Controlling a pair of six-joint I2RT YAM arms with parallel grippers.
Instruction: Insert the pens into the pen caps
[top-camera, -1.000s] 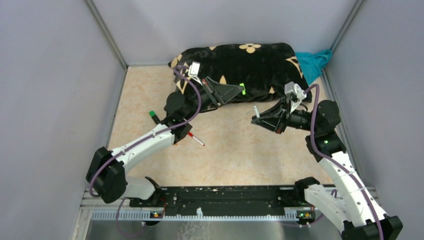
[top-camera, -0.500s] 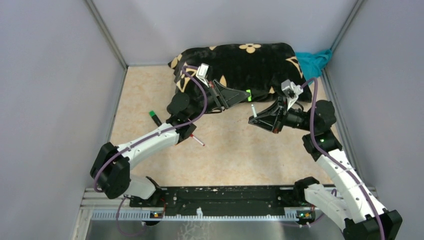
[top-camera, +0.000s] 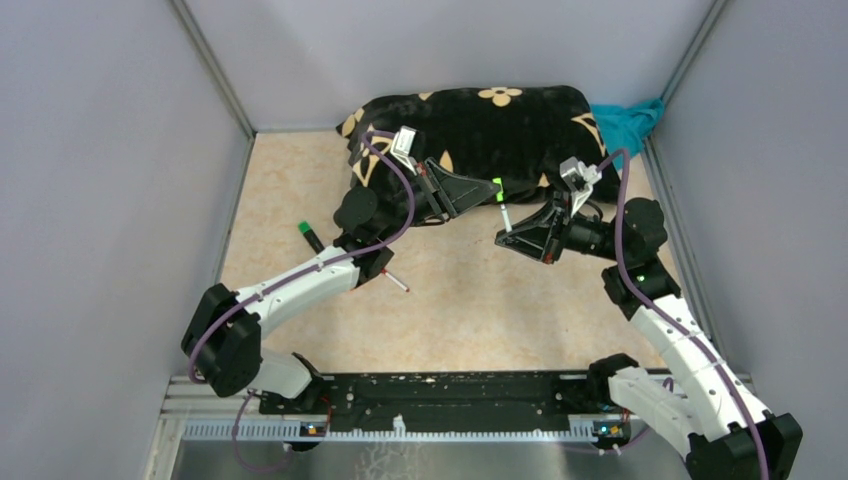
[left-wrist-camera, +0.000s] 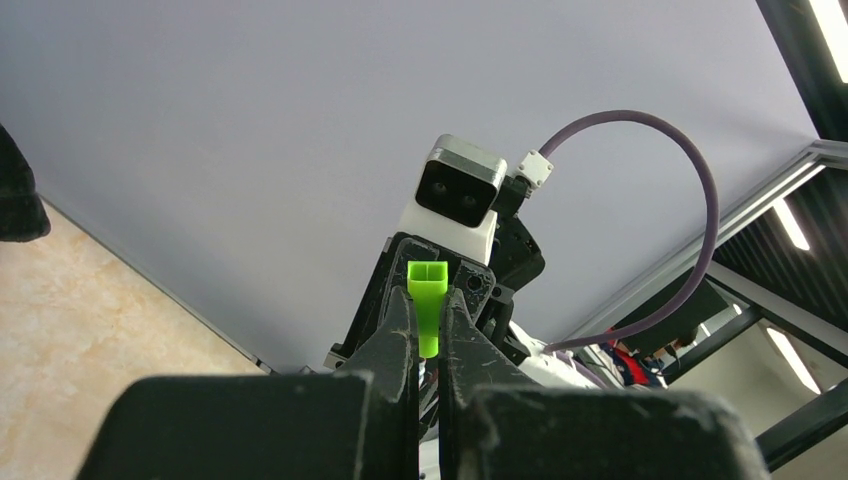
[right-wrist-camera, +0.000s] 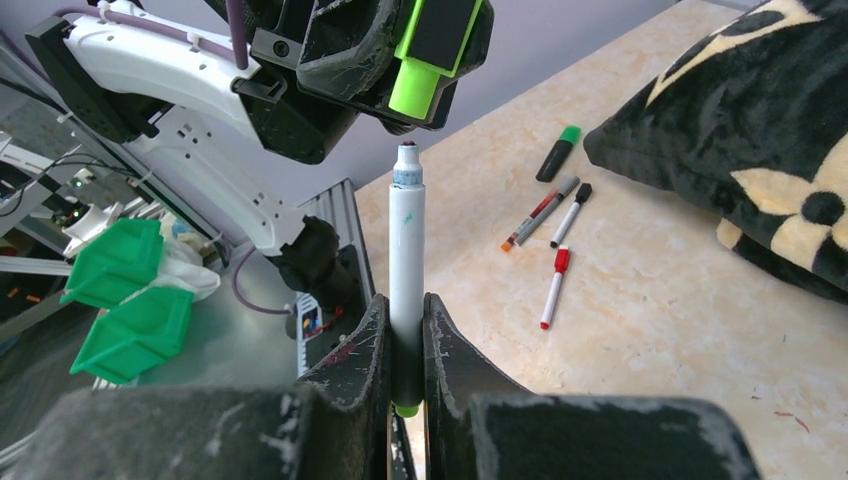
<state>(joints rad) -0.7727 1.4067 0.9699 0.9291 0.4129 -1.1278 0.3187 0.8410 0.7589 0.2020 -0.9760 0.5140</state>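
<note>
- Above the beige table (top-camera: 450, 300), in mid-air between our two arms, we bring pen and cap together. Our left gripper (left-wrist-camera: 428, 325) is clamped almost closed on the green cap (left-wrist-camera: 428, 300), whose free end points toward the other arm.
- Our right gripper (right-wrist-camera: 405, 335) is pinched tight around the lower barrel of the white pen (right-wrist-camera: 405, 250). The pen stands upright, its dark tip just below the cap with a small gap between them.
- From the right wrist view the cap's lower end hangs over the tip but leans at a slight angle to the barrel. We judge the two should be squared onto one axis before any push.
- The push should then run slowly and straight along the barrel with both grips firm. A slanted entry could skid the tip off the rim or twist the pen in our grasp.
- Four more pens lie near one another on the table, not far from the black flowered cushion (top-camera: 500, 120): a green-ended marker (right-wrist-camera: 560, 148), a grey-and-red pen (right-wrist-camera: 540, 212), a black-ended white pen (right-wrist-camera: 572, 212) and a red-ended pen (right-wrist-camera: 553, 273).
- Grey walls (top-camera: 100, 150) close three sides of the table. A teal cloth (top-camera: 630, 118) is bunched in the far right corner, and green bins (right-wrist-camera: 130, 300) sit off the table.
</note>
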